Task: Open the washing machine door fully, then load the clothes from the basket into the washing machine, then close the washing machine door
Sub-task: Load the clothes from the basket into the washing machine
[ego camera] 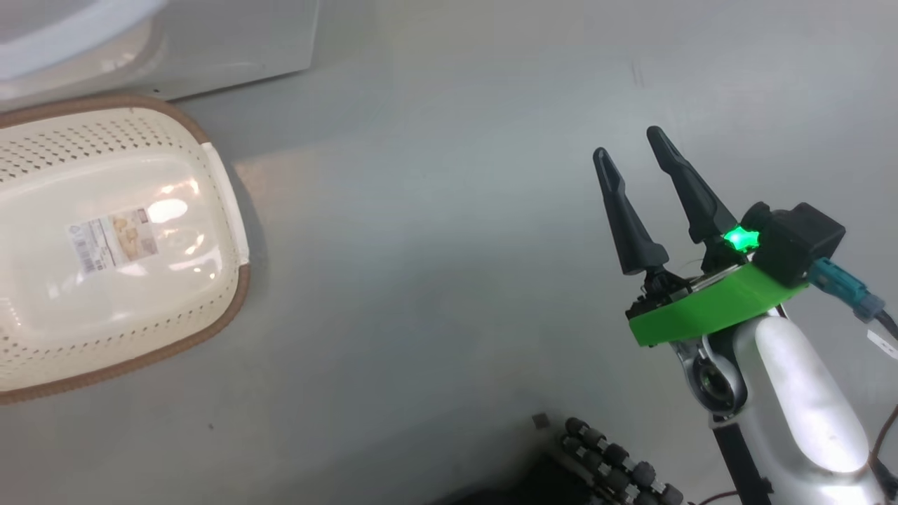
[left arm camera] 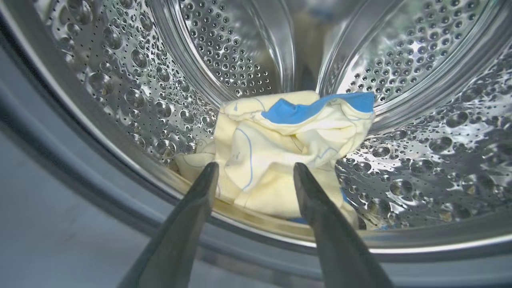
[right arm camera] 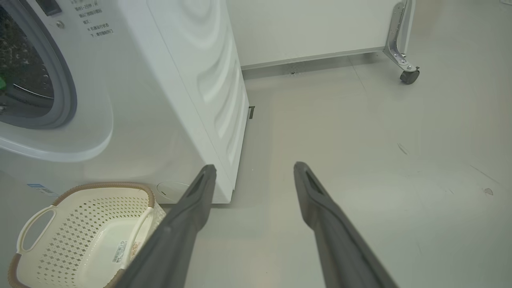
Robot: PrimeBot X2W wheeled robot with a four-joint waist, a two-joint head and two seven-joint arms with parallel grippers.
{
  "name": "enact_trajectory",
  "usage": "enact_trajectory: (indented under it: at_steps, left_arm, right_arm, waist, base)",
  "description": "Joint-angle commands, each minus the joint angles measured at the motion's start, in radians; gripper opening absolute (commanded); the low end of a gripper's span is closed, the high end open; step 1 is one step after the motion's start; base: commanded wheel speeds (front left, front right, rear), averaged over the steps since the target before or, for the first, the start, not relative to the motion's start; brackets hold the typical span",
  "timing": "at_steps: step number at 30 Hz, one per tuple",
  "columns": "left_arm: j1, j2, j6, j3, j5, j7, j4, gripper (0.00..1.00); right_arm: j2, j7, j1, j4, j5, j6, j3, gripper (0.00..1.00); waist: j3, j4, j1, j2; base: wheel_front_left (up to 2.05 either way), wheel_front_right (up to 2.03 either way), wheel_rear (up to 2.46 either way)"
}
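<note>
Left hand (left arm camera: 255, 165) is at the mouth of the washing machine drum (left arm camera: 420, 160), fingers spread wide and gripping nothing. The clothes (left arm camera: 272, 136) sit in a crumpled bundle low in the drum, near the front edge: pale yellow fabric with thin blue outlines and a bright blue piece along the top. The fingertips frame the bottom of the bundle, one at each side, with a clear gap between them. I can't tell if they touch the cloth. A grey rubber seal (left arm camera: 80, 176) rings the drum opening.

Right hand (ego camera: 629, 142) is up over bare grey floor (ego camera: 435, 210), well to the right of the basket (ego camera: 84, 147). Its fingers are apart and hold nothing. A green light glows at its base.

The cream basket with a brown rim stands on the floor just in front of the washing machine (right arm camera: 160, 80), near its right front corner. The smooth basket bottom shows a sticker label. The right wrist view shows the same basket (right arm camera: 80, 224), white handles at both sides, below the machine's round opening. A small blue label (right arm camera: 36, 186) sits low on the machine front. A caster wheel (right arm camera: 409, 76) on a metal bracket stands at the far wall.
</note>
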Motion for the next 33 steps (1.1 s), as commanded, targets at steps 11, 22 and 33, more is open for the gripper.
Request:
enact_trajectory:
  at_steps: [11,22,33]
  left_arm:
    - [0.328,-0.045,0.072,0.035,-0.016,-0.105,-0.279,1.00]
    - [0.758,-0.146,0.176,0.032,0.048,-0.123,-0.666,1.00]
    - [1.033,-0.253,0.204,0.033,0.110,-0.124,-0.830,1.00]
  right_arm:
    - [-0.009,-0.008,0.072,-0.003,-0.061,0.000,-0.038,1.00]
    - [-0.009,0.044,0.136,-0.051,-0.128,0.000,-0.109,1.00]
    - [-0.009,0.119,0.213,-0.117,-0.183,0.000,-0.150,1.00]
  waist:
    - [-0.145,0.093,0.0001,-0.0001]
    - [-0.277,0.187,0.0001,-0.0001]
    - [-0.405,0.262,0.0001,-0.0001]
  base:
    - [0.00,0.00,0.00]
    - [0.00,0.00,0.00]
    - [0.00,0.00,0.00]
